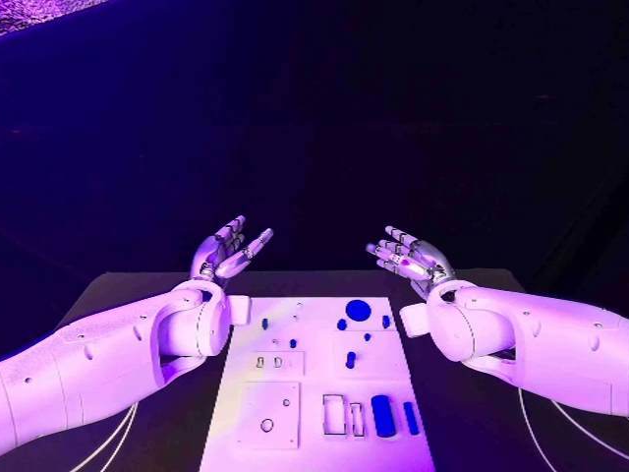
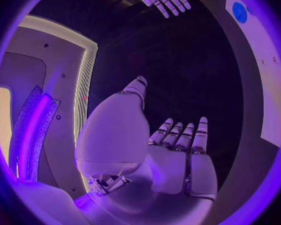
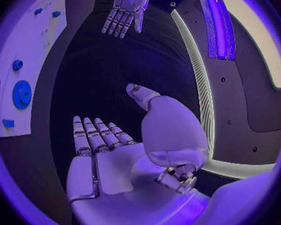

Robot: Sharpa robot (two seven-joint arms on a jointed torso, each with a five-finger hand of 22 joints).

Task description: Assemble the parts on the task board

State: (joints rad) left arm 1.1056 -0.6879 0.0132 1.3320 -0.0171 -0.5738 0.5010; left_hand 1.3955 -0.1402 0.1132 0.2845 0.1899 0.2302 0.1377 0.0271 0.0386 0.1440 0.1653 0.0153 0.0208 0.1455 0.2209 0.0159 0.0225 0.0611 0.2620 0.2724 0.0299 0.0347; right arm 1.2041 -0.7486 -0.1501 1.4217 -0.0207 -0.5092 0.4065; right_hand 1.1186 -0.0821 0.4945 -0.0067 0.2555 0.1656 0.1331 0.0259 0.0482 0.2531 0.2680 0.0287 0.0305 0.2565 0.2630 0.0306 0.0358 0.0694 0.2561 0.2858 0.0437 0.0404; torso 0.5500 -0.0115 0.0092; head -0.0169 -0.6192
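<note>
Black table (image 1: 144, 295) under coloured light, white task board (image 1: 321, 393) lying at its middle, blue parts (image 1: 357, 310) scattered over it (round disc at far end, long pieces near front). Left hand (image 1: 230, 251) and right hand (image 1: 411, 258) raised beyond board's far edge, fingers spread, holding nothing

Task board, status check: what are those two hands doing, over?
Left hand and right hand open, raised beyond the task board, holding nothing. Blue parts lie untouched on it. Nothing in the way.
</note>
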